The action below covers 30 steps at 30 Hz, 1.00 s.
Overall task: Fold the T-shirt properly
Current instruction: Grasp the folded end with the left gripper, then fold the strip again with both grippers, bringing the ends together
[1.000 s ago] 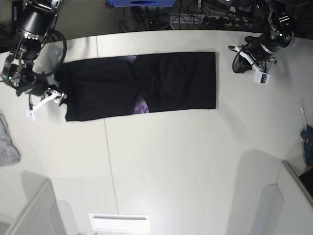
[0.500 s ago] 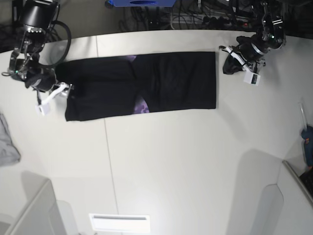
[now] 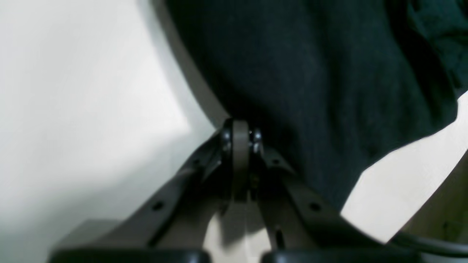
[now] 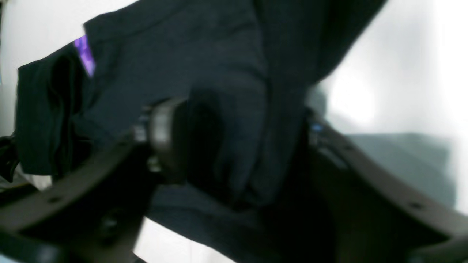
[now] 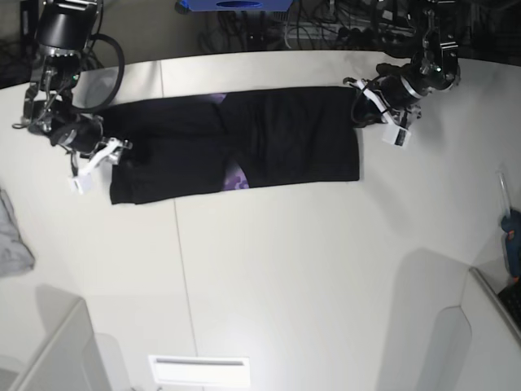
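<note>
The T-shirt (image 5: 236,145) is laid flat on the table (image 5: 309,261), its long axis running from one arm to the other. The right gripper (image 5: 104,155) is placed at one short end, its jaws part open around bunched fabric. The left gripper (image 5: 364,106), fully closed, is seen at the opposite edge; whether cloth is pinched cannot be told.

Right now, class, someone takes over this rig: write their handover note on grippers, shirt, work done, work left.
Left gripper: shut, at the T-shirt's edge; grip on fabric unclear.
Right gripper: jaws apart around bunched fabric at the opposite end.
T-shirt: a long black band across the table, a little purple print showing.
Done: folded lengthwise.
Left: fold the band crosswise.
</note>
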Motion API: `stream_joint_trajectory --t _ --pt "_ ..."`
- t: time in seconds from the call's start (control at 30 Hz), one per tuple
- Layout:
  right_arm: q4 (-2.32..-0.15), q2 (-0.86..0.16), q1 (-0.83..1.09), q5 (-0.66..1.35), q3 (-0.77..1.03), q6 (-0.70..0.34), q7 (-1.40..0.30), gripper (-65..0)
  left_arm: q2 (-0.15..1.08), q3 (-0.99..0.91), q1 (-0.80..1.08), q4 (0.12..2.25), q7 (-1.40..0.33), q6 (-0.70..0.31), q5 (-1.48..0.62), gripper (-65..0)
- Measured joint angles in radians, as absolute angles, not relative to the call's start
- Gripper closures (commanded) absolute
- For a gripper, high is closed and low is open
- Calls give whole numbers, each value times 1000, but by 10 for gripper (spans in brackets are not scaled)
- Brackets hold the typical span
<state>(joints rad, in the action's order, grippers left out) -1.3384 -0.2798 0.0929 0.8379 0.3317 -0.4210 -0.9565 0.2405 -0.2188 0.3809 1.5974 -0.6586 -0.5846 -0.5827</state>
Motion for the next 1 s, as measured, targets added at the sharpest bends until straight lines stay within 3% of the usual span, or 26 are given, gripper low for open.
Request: stream_joint_trajectory --t 0.23,0.47,0.7,0.83,1.0 --pt "-1327 -272 87 830 327 -419 -980 0 247 -167 331 1559 -646 -587 -584 0" --pt "-1343 -271 79 814 327 -416 -999 0 247 -127 307 1555 -651 -587 -584 0" --pt "-1507 -265 142 758 316 -389 -1060 0 250 -91 292 1559 -655 -584 -579 0" --pt "-1554 -265 143 758 316 -323 -1063 0 250 -54 276 1556 -662 -584 -575 0" --pt "-1611 -266 144 759 316 -316 -1070 0 246 37 229 1563 -646 -522 -466 0"
